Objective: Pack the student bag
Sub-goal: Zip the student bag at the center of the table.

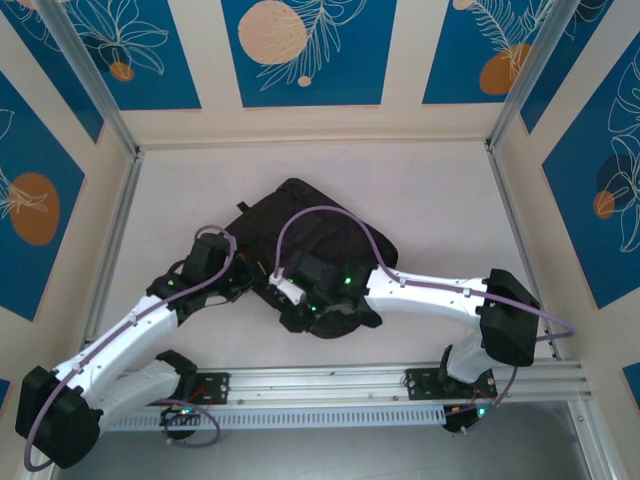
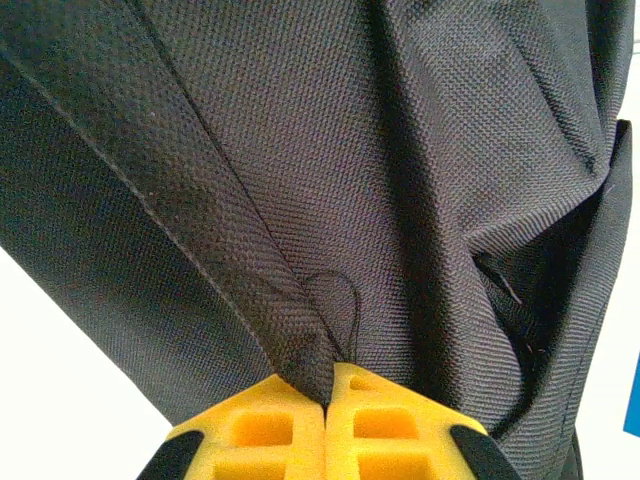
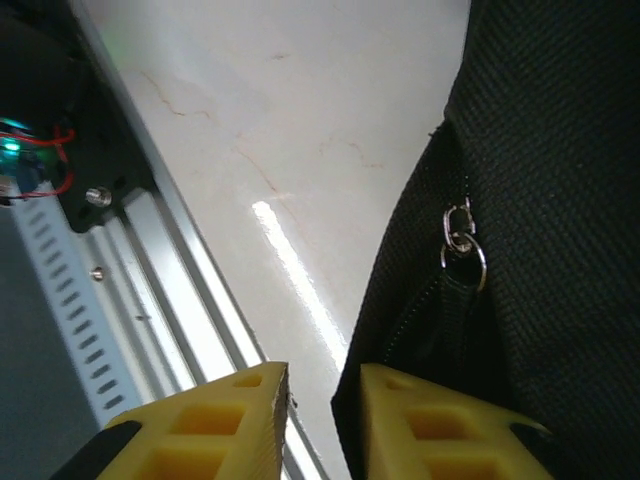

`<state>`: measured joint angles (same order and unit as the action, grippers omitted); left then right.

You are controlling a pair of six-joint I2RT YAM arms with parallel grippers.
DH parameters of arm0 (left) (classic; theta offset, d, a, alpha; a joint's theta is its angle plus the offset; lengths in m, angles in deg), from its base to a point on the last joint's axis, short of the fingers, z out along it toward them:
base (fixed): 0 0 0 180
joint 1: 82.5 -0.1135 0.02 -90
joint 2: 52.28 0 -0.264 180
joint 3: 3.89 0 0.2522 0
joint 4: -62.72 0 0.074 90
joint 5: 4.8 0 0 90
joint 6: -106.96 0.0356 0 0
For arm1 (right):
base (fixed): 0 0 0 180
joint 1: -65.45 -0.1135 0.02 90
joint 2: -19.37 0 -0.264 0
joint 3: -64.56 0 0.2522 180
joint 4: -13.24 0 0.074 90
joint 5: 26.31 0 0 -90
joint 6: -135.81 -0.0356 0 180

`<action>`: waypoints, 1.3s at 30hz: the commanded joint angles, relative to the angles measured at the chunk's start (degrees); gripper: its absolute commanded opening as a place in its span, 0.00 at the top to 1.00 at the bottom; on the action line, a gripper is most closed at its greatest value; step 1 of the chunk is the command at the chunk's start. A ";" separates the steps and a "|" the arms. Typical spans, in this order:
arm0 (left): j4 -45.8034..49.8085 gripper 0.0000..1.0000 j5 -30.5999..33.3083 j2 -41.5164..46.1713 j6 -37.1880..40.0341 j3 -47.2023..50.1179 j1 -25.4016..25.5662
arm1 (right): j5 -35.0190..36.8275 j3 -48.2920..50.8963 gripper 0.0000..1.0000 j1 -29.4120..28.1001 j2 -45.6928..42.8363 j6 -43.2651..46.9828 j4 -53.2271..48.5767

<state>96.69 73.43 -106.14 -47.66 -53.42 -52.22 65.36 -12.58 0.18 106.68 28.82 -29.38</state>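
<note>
Shows pale table [image 1: 200,190] with black bag [image 1: 330,235] slumped mid-table, toward the near edge. Pinches a fold of bag cloth in left gripper [image 2: 327,400], jaws fully closed on it, likely to lift and steady the bag. Holds right gripper [image 3: 325,385] part open at bag's near edge, clamping nothing, probably lining up on zipper pull [image 3: 462,250] just ahead. Leaves bare table far, left and right for moving; rail [image 3: 170,270] close on the near side.

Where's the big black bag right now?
Top view: the bag lies in the middle of the table. The left fingers pinch a fold on its left side; the right fingers are at its near edge.
</note>
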 commanded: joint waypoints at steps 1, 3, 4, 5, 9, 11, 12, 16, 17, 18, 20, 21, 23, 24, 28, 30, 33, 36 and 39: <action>-2.75 1.00 -2.25 1.03 -0.28 -0.80 0.38 | -12.02 2.70 0.71 4.38 -3.58 -4.82 3.31; -2.72 1.00 -2.20 1.23 -0.25 -0.79 0.36 | -17.17 4.37 0.70 8.03 -6.20 -9.24 6.67; -2.68 1.00 -2.16 1.22 -0.24 -0.79 0.39 | -18.96 4.77 0.70 9.50 -7.04 -10.76 7.67; -2.67 1.00 -2.27 1.22 -0.25 -0.79 0.38 | -20.13 5.16 0.70 10.82 -7.74 -12.19 8.10; -3.13 1.00 -2.64 0.89 -0.48 -0.80 0.39 | -18.13 4.31 0.71 12.28 -7.74 -12.61 4.66; -3.16 1.00 -2.73 0.78 -0.45 -0.98 0.35 | -17.12 3.47 0.71 12.28 -6.85 -12.15 2.79; -3.14 1.00 -2.73 0.69 -0.42 -1.01 0.39 | -16.93 3.19 0.71 12.23 -6.32 -12.18 2.35; -2.82 1.00 -2.82 0.83 -0.32 -1.24 0.38 | -15.76 2.41 0.71 11.07 -5.29 -12.11 2.15; -2.69 1.00 -2.77 0.82 -0.24 -1.28 0.39 | -15.18 2.00 0.71 10.50 -4.96 -11.89 1.72; -2.63 1.00 -2.78 0.88 -0.24 -1.23 0.34 | -14.43 1.49 0.71 10.04 -4.56 -11.67 1.03; -2.51 1.00 -2.64 1.08 -0.27 -1.15 0.38 | -11.89 0.54 0.71 8.92 -4.53 -11.24 -0.41; -2.40 1.00 -2.51 1.17 -0.24 -1.07 0.39 | -10.27 0.12 0.71 8.33 -4.72 -10.97 -1.15; -2.51 1.00 -2.53 1.22 -0.27 -0.98 0.35 | -8.26 -0.49 0.71 7.55 -4.83 -10.76 -2.11; -2.51 1.00 -2.56 1.22 -0.28 -0.97 0.38 | -7.57 -0.76 0.70 7.29 -4.67 -10.77 -2.35; -3.08 1.00 -2.73 0.93 -0.47 -0.89 0.39 | -5.85 -1.81 0.70 7.13 -3.28 -10.78 -3.09; -3.11 1.00 -2.78 0.95 -0.57 -0.88 0.39 | -5.80 -2.80 0.70 7.01 -2.21 -10.70 -3.22; -3.03 1.00 -2.68 1.15 -0.62 -0.82 0.36 | -5.46 -4.48 0.68 6.58 -0.46 -10.35 -3.52; -3.07 1.00 -2.78 1.22 -0.73 -0.63 0.39 | -5.22 -6.07 0.69 6.26 1.37 -10.08 -3.84; -3.30 1.00 -2.81 1.23 -0.94 -0.46 0.39 | -5.19 -7.50 0.70 5.97 3.22 -9.82 -4.27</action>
<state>95.77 73.47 -106.05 -47.70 -53.42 -52.22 59.49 -17.91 6.74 108.38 17.78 -32.07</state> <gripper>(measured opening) 0.040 0.305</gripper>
